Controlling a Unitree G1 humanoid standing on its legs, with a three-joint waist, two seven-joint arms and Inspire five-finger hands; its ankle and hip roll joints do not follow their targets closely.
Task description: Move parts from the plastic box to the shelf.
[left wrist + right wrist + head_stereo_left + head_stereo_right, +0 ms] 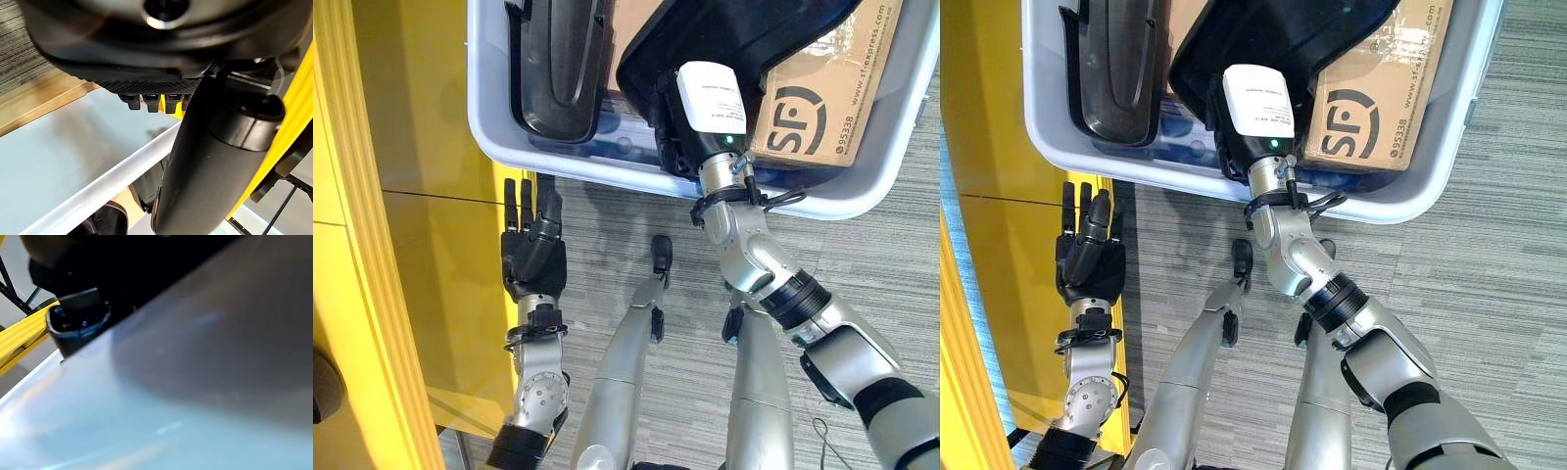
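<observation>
Right hand [677,137] reaches over the near rim into the pale plastic box [862,186]; its fingers are hidden under a big black part [724,29], so grip can't be told. White labelled block on its wrist, print too small to read. Second black part [558,69] lies at box left, top cut off. Printed cardboard carton [832,88] at box right. Left hand [533,257] is outside the box beside the yellow shelf [411,245], fingers straight, empty.

Carton [822,98] in box [867,194]: black printed logo, web address, number string along its edge. White label [710,96]: small print, illegible.
</observation>
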